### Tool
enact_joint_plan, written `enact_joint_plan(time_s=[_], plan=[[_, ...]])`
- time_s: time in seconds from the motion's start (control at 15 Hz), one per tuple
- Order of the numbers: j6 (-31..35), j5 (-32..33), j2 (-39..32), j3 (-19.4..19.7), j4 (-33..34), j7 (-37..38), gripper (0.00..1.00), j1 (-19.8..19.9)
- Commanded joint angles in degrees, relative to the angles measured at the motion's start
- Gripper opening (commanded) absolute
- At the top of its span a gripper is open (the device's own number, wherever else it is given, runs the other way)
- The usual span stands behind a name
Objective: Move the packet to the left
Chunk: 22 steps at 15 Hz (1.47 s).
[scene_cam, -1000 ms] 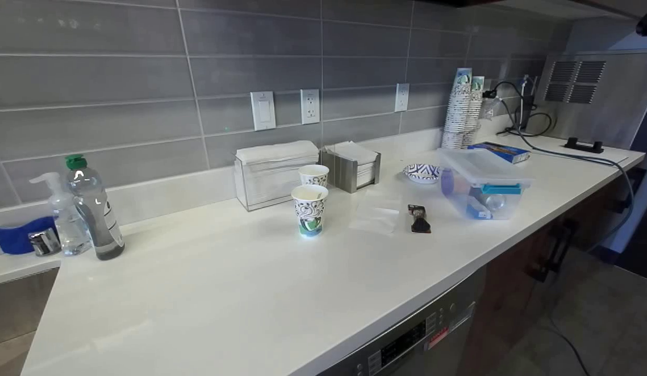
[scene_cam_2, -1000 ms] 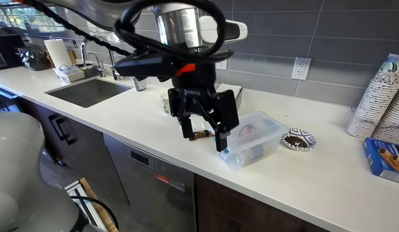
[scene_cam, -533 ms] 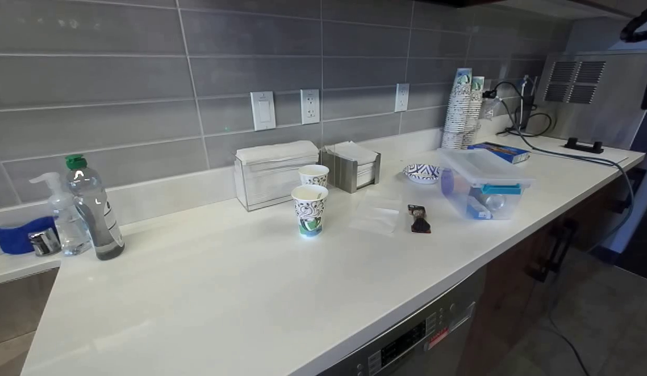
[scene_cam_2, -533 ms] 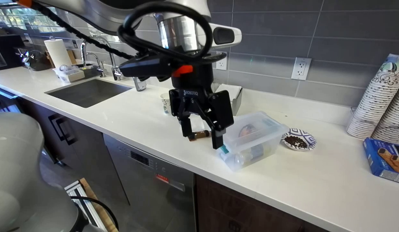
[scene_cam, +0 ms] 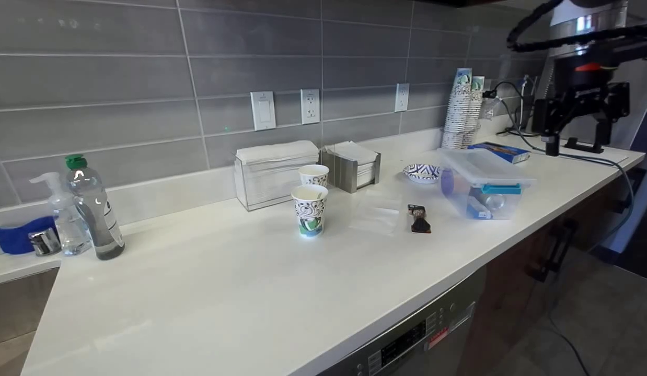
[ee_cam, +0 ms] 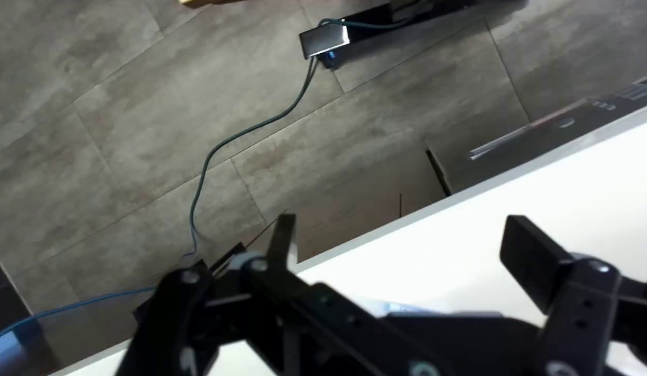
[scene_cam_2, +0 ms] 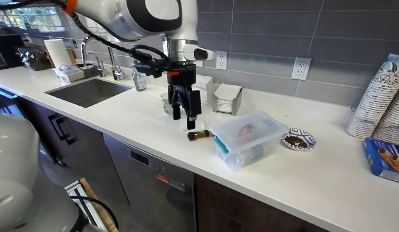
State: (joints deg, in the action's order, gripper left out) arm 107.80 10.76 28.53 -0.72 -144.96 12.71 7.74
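Packet [scene_cam: 419, 219], one: small, dark, reddish toward one end. It is lying flat on the white counter [scene_cam: 224, 292], between some white paper [scene_cam: 376, 214] and a lidded plastic box [scene_cam: 475, 163]. Long axis: in an exterior view, packet [scene_cam: 419, 219], it is running nearly up and down the picture, leaning slightly left at the top, the broad dark end pointing to the bottom. In an exterior view, packet [scene_cam_2: 199, 134], it is lying crosswise, rising a little to the right, the dark end pointing left and the reddish end pointing toward the plastic box.

Gripper [scene_cam_2: 183, 120], one: its jaws are standing wide apart; in the wrist view both fingers [ee_cam: 530, 256] are showing well separated. It is hanging above the counter, apart from the packet. In an exterior view, gripper [scene_cam_2: 183, 120], the packet is lying below the fingers and somewhat to the right; in an exterior view, gripper [scene_cam: 574, 149], well to the left and lower in the picture.

Also counted: two paper cups [scene_cam: 309, 209] are standing upright, one partly behind the other; two cup stacks [scene_cam: 458, 109] are standing by the wall [scene_cam: 250, 42]; two napkin holders [scene_cam: 340, 169] are standing near each other; one patterned bowl [scene_cam: 422, 172] is holding dark bits [scene_cam_2: 295, 141]; one blue carton [scene_cam: 500, 152] is lying beyond the plastic box; two bottles [scene_cam: 96, 209] are standing together; one paper towel roll [scene_cam_2: 57, 53] is standing beyond one sink [scene_cam_2: 90, 91].
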Motion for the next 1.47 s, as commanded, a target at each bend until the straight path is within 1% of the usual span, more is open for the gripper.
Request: enact_joint_plan(time_s=[0.0,0.2,0.33,0.47,0.53,0.67,0.73,0.87,0.93,1.0,1.13,1.4], plan=[[0.42,-7.55,-9.71,-1.36,6.26,9.18,1.00,-1.63],[4.27,-11.45,-15.68,-2.53,9.37,15.63,1.00,-2.58],[10.87,-11.35,-18.56,-3.81,9.97,22.04,1.00,-3.04],[15.47,-11.38,-21.40,-4.54,10.95,26.06,1.00,-4.16],[17.27,-10.94,-22.67,-4.89,11.32,27.19,1.00,-4.90],[21.21,-10.70,-25.01,-5.16,11.86,27.02,1.00,-6.48],[23.68,-8.87,-26.15,-5.33,11.88,27.15,1.00,-6.96],[25.04,-10.21,-28.82,-5.13,12.91,25.38,1.00,-8.23],[24.40,-10.73,-30.12,-4.98,13.53,24.84,1.00,-8.75],[23.55,-9.87,-26.81,-4.44,11.74,25.54,1.00,-8.72],[23.56,-9.87,-27.73,-4.29,12.01,25.52,1.00,-9.15],[23.56,-9.86,-27.20,-4.09,12.05,25.52,1.00,-9.04]])
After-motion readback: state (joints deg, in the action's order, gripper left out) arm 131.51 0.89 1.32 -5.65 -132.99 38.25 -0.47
